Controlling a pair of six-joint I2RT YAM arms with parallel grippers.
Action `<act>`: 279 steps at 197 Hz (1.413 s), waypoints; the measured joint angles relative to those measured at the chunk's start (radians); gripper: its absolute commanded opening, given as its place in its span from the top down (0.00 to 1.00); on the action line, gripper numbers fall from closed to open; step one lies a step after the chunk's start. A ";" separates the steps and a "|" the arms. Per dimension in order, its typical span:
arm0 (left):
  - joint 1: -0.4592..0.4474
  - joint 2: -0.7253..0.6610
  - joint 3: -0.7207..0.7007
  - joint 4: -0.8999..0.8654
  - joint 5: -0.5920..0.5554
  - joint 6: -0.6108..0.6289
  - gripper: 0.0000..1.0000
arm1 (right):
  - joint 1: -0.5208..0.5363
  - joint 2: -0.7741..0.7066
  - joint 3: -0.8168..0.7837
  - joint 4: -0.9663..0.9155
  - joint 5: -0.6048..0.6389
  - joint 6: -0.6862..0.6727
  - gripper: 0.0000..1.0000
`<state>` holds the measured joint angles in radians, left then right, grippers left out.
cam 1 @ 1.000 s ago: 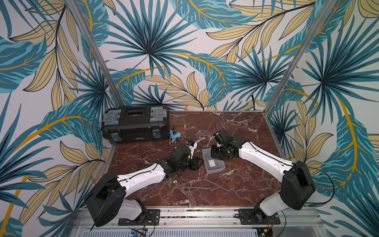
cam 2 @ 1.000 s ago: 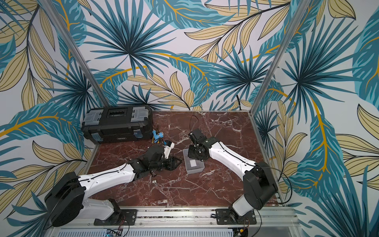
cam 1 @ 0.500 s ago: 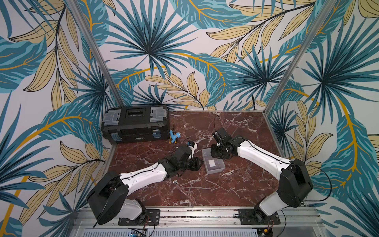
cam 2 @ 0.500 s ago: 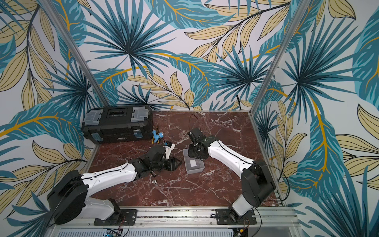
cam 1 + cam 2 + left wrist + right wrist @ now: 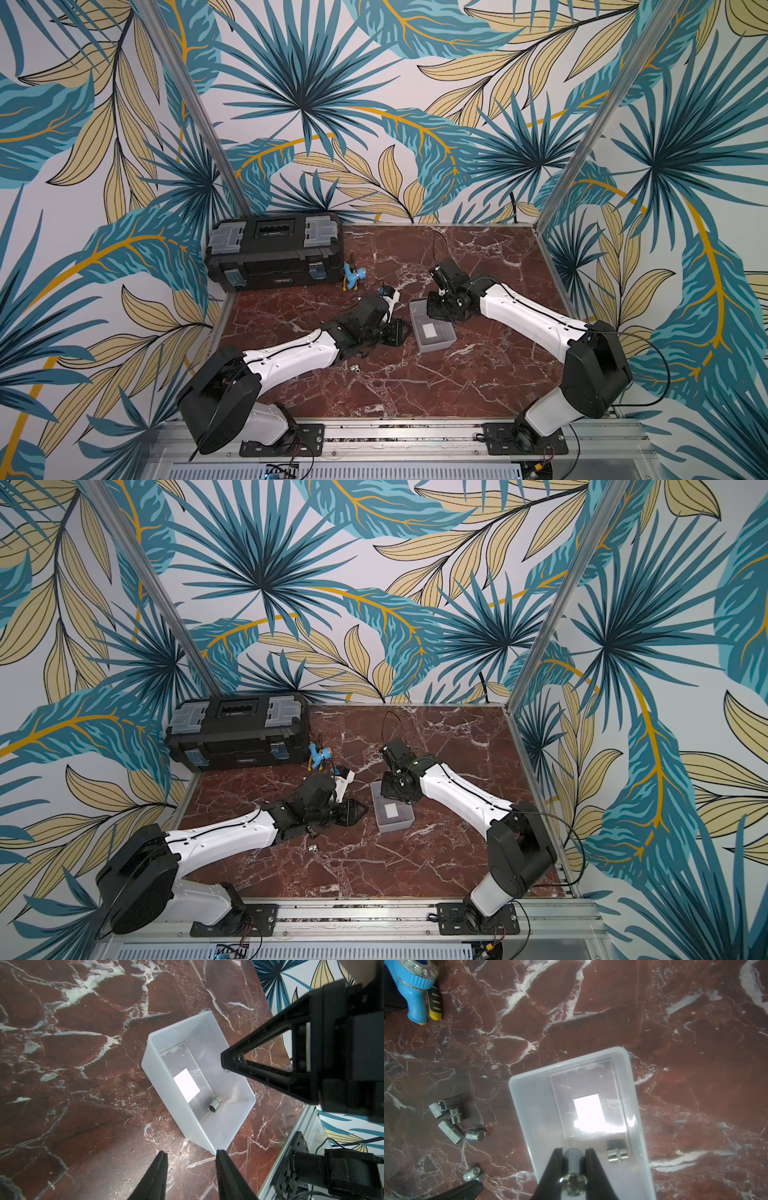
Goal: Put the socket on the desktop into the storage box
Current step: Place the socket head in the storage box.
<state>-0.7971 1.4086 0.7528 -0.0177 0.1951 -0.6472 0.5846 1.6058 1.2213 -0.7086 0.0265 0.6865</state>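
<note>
Socket transfer: right gripper [image 5: 574, 1152] is clamped on a short cylindrical chrome-steel socket [image 5: 573, 1183], held over the translucent grey-white rectangular plastic storage box [image 5: 521, 1105].

Handling judgement: the socket is rigid, dense and smooth, so it can slip or roll; grip across the round barrel, as the closed jaws do. A second socket [image 5: 616, 1152] lies on the box floor. Loose sockets [image 5: 450, 1131] lie on the hard, flat, dark red-brown marble-patterned desktop [image 5: 695, 1043]. Left gripper [image 5: 192, 1151] stands partly open and empty, just beside a box corner. A black plastic toolbox [image 5: 274, 266] sits well apart, and leaf-print walls [image 5: 374, 83] enclose the cell.
</note>
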 measured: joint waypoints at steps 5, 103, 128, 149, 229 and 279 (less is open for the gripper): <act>0.000 0.002 0.000 0.000 0.000 0.000 0.57 | 0.000 0.004 0.002 0.000 0.000 0.000 0.91; 0.000 0.011 0.000 0.000 0.006 -0.006 0.57 | -0.001 0.013 0.002 -0.001 0.000 0.000 0.75; 0.000 0.011 0.000 0.000 0.007 -0.011 0.57 | -0.001 0.013 0.002 0.000 0.000 -0.010 0.61; 0.000 0.011 0.000 0.000 0.007 -0.014 0.57 | -0.001 0.013 0.002 0.000 -0.001 -0.015 0.51; 0.000 0.011 0.000 -0.005 0.005 -0.014 0.55 | 0.007 -0.021 0.002 -0.008 0.030 -0.022 0.46; -0.001 -0.076 0.000 -0.102 -0.036 0.009 0.55 | 0.007 -0.109 -0.038 -0.024 0.067 -0.023 0.46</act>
<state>-0.7979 1.3327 0.7528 -0.1196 0.1593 -0.6384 0.5919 1.4963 1.1835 -0.7322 0.0937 0.6636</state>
